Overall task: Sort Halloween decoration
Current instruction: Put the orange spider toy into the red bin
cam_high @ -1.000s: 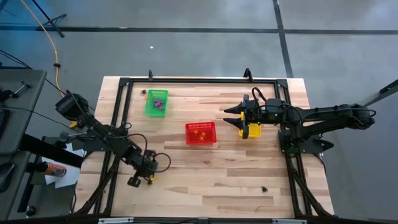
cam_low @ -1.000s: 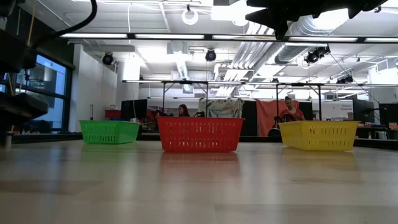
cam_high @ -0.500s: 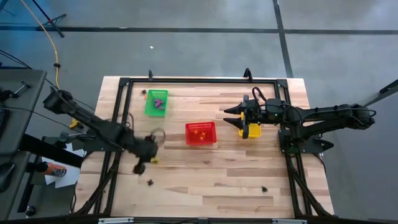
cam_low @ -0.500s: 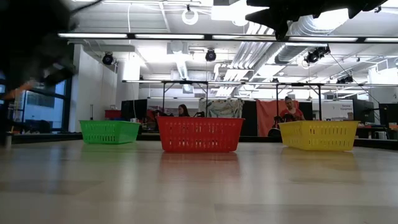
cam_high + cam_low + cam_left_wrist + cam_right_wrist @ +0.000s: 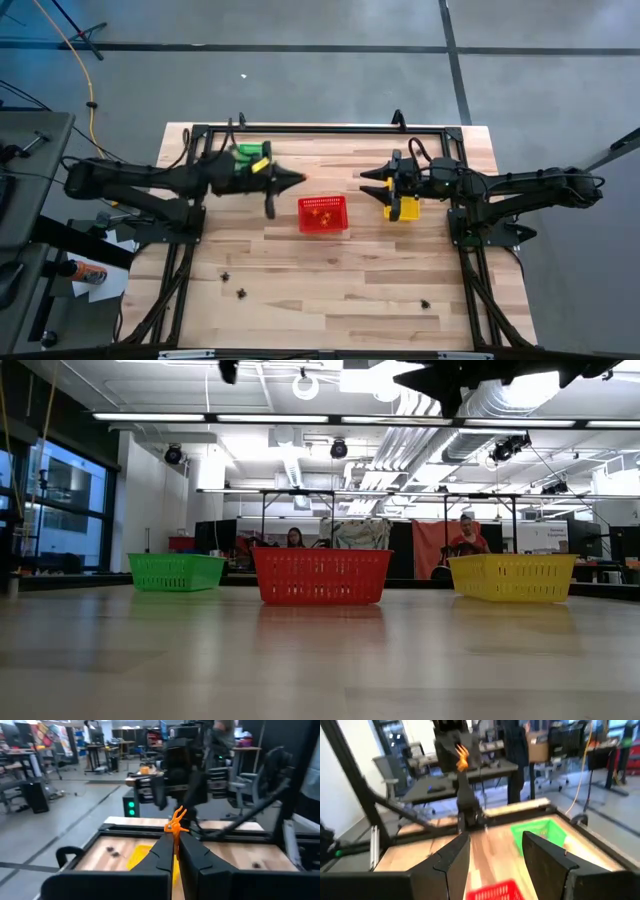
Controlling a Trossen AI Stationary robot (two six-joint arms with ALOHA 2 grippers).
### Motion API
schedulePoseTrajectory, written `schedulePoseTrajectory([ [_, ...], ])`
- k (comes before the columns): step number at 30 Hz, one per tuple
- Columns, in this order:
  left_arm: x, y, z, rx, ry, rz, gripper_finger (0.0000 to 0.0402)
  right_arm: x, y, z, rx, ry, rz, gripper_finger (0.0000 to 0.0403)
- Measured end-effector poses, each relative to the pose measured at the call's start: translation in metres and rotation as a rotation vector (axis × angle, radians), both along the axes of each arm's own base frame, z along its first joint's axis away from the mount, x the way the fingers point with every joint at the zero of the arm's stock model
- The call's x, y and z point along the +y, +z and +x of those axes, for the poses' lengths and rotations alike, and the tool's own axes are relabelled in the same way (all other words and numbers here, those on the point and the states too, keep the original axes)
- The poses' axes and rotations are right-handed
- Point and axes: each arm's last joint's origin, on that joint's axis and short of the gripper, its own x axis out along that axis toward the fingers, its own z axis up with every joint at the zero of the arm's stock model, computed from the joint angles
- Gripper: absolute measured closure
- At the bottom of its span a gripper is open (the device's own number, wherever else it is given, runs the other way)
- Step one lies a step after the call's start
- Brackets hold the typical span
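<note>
Three baskets stand in a row across the far half of the desk [image 5: 330, 270]: the green basket [image 5: 249, 153] at the left, the red basket [image 5: 323, 215] in the middle, the yellow basket [image 5: 403, 208] at the right. The left gripper [image 5: 175, 836] is clamped together on a small orange trinket [image 5: 175, 824], which sticks out past the fingertips and is carried high in the air between the green and red baskets. The right gripper [image 5: 495, 851] hangs over the yellow basket with its fingers apart and nothing between them.

Orange pieces already lie in the red basket, so the step in hand looks like a drop there. To do it well, the left gripper should move right until its tip is squarely over the red basket's middle, come down close to the rim, and only then part its fingers; the trinket is light and could bounce off the mesh or stick to a finger if let go from this height.

Three dark trinkets lie on the near part of the desk: one [image 5: 227, 275] and another [image 5: 241, 293] at the near left, and a third [image 5: 425, 303] at the near right.
</note>
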Motion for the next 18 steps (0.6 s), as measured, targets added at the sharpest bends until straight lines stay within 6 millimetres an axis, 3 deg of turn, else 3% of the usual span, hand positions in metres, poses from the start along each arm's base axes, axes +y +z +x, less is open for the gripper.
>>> schedulePoseTrajectory([
  [8, 0.013, 0.007, 0.033, -0.071, 0.007, -0.018, 0.0401, 0.0, 0.011, 0.0, -0.118, -0.01, 0.0, 0.0226],
  [18, 0.012, 0.005, 0.037, -0.08, -0.011, -0.02, 0.0401, 0.0, 0.011, 0.0, -0.115, -0.007, -0.037, 0.0226],
])
